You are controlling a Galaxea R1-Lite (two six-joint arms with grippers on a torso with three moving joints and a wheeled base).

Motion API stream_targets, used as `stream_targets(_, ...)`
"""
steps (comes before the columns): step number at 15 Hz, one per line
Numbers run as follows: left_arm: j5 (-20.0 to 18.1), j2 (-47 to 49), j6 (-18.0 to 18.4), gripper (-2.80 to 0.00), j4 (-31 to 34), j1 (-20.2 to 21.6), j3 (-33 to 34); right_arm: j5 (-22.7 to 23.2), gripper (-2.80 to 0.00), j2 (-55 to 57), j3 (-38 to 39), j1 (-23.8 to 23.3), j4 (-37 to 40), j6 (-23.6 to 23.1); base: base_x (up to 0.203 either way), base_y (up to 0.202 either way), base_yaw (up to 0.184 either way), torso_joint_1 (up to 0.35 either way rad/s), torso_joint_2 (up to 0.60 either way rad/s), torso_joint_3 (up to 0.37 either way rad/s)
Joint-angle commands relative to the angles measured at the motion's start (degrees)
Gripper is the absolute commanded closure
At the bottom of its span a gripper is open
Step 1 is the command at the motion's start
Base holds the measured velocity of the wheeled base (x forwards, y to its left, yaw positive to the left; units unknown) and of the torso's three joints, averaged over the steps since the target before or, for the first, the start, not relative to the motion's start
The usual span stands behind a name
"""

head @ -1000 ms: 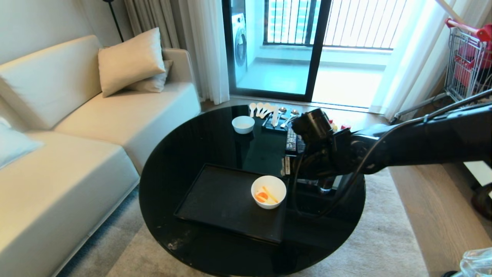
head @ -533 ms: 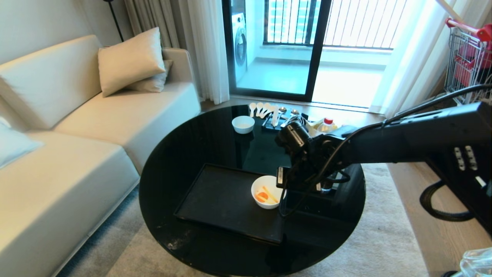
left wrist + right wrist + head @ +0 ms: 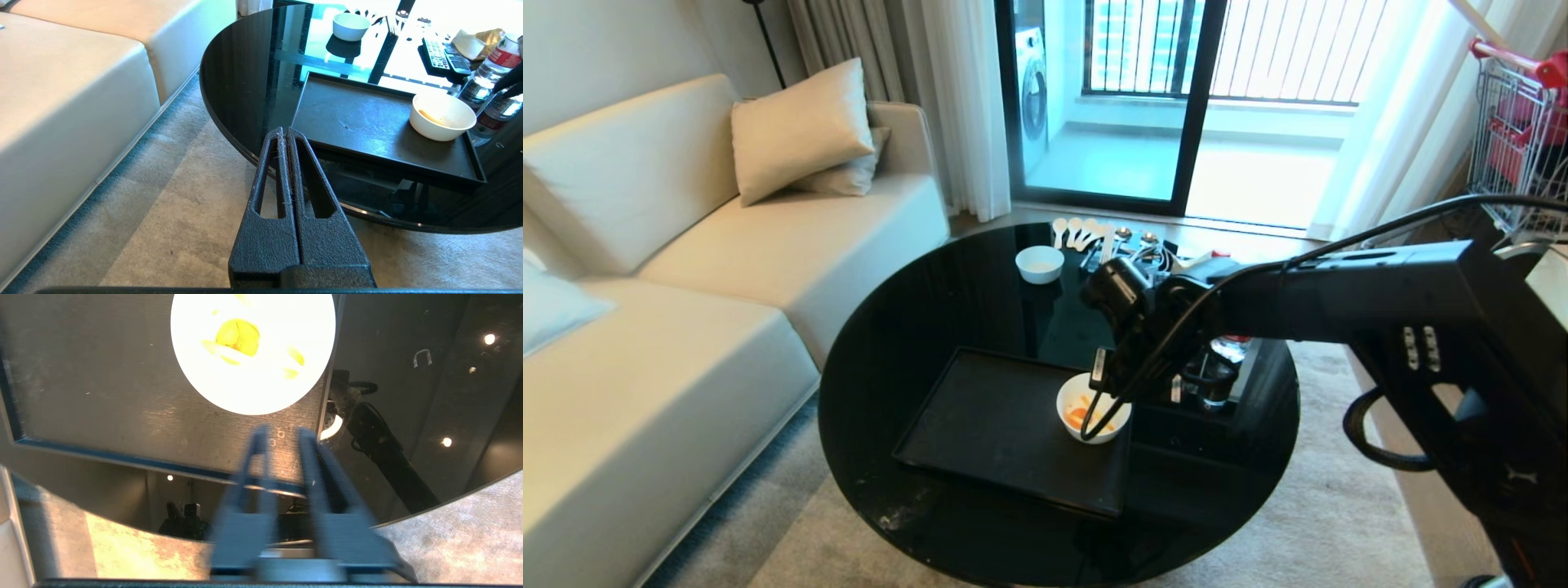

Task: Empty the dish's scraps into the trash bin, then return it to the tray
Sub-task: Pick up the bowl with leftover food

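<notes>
While the dish (image 3: 252, 351) sits on the tray (image 3: 102, 400), slightly parted right fingers (image 3: 304, 441) apparently hover just short of it.

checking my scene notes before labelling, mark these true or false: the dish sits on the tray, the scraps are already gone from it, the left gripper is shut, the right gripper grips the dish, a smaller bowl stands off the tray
1. The dish sits on the tray. True; it stands near the tray's right edge.
2. The scraps are already gone from the dish. False; orange and pale pieces lie inside it.
3. The left gripper is shut. True; its fingers meet, off the table's edge above the carpet.
4. The right gripper grips the dish. False; its fingers stand slightly apart with nothing between them, short of the dish.
5. A smaller bowl stands off the tray. True; it is on the table's far side.
</notes>
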Motion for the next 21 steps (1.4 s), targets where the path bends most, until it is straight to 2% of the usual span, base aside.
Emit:
stream_targets(1, 0.02, -0.02, -0.07, 0.0, -0.05, 0.0, 0.0, -0.3, -2.8, 2.27, -1.35, -0.12, 0.14, 0.42, 0.0, 0.0, 0.0, 0.0, 0.0, 0.0)
stream_targets(3, 0.02, -0.02, 0.02, 0.0, -0.05, 0.0, 0.0, -2.54, -2.8, 3.03, -1.41, -0.22, -0.17, 0.45, 0.0, 0.0, 0.0, 0.0, 0.0, 0.0)
stream_targets(14, 0.02, -0.02, -0.06, 0.0, -0.05, 0.0, 0.0, -4.07, -2.8, 7.91, -1.59, -2.06, -8.5, -0.48, 0.0, 0.0, 0.0, 0.0, 0.0, 0.0)
stream_targets(17, 0.02, -0.02, -0.07, 0.0, -0.05, 0.0, 0.0, -9.53, -2.8, 9.64, -1.59, -3.35, -10.04, -5.52, 0.0, 0.0, 0.0, 0.0, 0.0, 0.0)
stream_targets(21, 0.02, -0.02, 0.02, 0.0, -0.05, 0.0, 0.0, -9.74, -2.8, 11.02, -1.59, -3.91, -12.27, -7.28, 0.0, 0.0, 0.0, 0.0, 0.0, 0.0)
